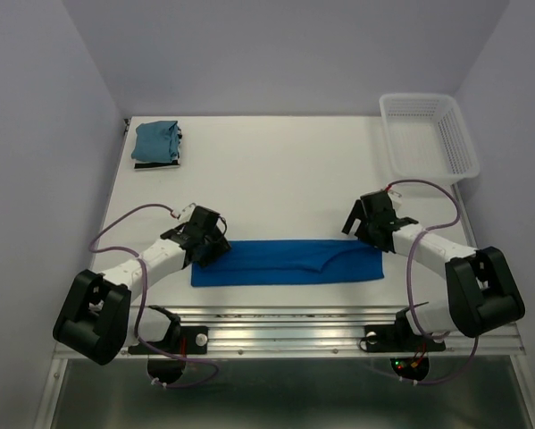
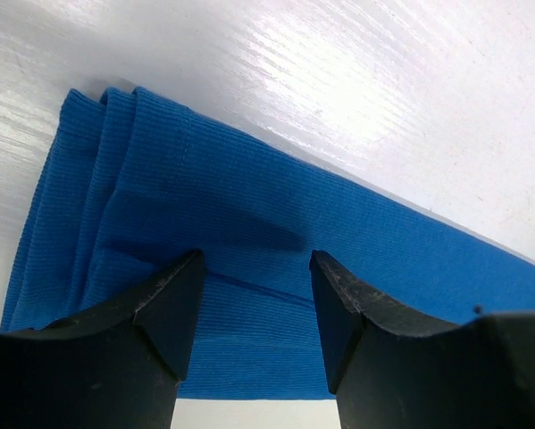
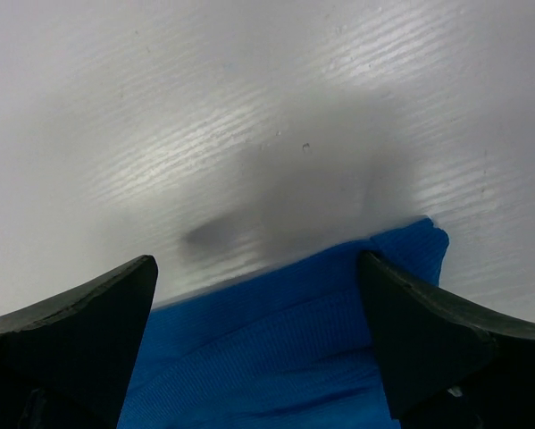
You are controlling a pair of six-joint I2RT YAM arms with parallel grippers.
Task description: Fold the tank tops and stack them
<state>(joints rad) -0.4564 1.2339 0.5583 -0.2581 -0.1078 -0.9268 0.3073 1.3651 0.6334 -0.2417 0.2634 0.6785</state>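
Observation:
The royal blue tank top (image 1: 289,263) lies folded into a long flat strip near the table's front edge. My left gripper (image 1: 215,246) hovers open over its left end; in the left wrist view (image 2: 254,268) ribbed blue fabric (image 2: 204,197) shows between the spread fingers. My right gripper (image 1: 367,229) is open over the strip's right end; in the right wrist view (image 3: 258,268) the fabric's corner (image 3: 410,246) lies by the right finger. A folded teal top (image 1: 155,140) sits at the back left on a dark striped piece (image 1: 155,164).
A white lattice basket (image 1: 428,134) stands at the back right corner. Purple cables loop beside both arms. The table's metal front rail (image 1: 285,322) runs just below the blue strip. Walls close in the left, back and right sides.

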